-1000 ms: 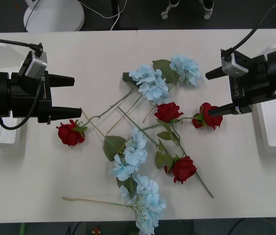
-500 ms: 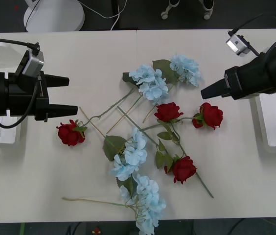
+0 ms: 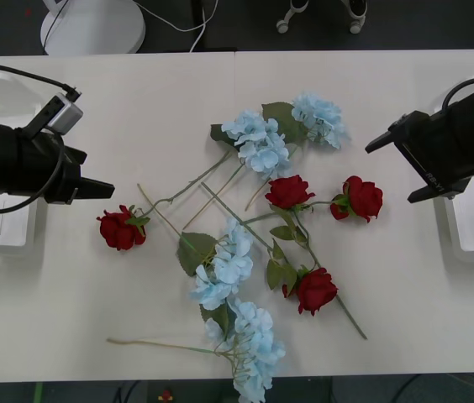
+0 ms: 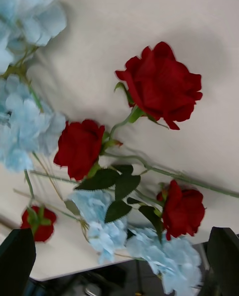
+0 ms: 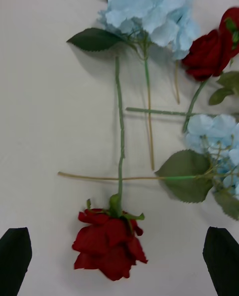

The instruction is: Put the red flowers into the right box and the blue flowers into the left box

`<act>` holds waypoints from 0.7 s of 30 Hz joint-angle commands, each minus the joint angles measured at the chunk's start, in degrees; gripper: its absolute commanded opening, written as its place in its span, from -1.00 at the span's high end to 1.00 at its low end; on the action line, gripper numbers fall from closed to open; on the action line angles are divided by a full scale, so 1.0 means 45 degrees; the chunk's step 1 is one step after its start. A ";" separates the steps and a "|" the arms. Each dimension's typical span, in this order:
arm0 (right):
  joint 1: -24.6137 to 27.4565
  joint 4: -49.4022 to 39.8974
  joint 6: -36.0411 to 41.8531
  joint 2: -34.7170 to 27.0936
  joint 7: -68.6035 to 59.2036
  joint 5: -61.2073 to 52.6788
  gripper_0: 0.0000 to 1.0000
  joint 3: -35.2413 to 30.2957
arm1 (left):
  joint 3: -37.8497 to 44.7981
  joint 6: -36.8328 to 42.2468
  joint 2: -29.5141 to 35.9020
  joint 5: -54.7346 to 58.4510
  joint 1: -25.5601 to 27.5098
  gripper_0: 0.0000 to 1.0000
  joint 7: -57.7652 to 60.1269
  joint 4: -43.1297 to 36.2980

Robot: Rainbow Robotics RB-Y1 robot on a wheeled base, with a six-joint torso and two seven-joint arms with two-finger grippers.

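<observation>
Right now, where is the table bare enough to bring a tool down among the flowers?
Bare table lies behind the flowers, and along the front between the lone left rose and the front edge. Bare too: right of the rightmost rose, near the right tool. The middle is crowded with crossed stems.

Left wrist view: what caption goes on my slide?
The open left claw hovers over a red rose lying on the white table.

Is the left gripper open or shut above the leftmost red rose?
Open. The left gripper has its two black fingertips at opposite corners in its wrist view, with the rose lying untouched between them on the table.
</observation>
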 commanded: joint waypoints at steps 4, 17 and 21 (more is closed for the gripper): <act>-0.0595 -0.0220 -0.0111 0.1072 -0.2969 0.2518 -1.00 0.1546 | -0.0096 0.1731 -0.1712 -0.2755 -0.1888 -1.00 -0.1165 0.0827; -0.0595 0.0912 -0.0423 0.3201 -0.6719 0.5506 -1.00 0.2288 | -0.1424 0.2278 -0.4271 -0.6603 -0.2669 -1.00 -0.2786 0.2585; -0.0575 0.1557 -0.0599 0.3923 -0.7442 0.6600 -1.00 0.2269 | -0.1913 0.2278 -0.4642 -0.7579 -0.2728 -0.86 -0.2630 0.2761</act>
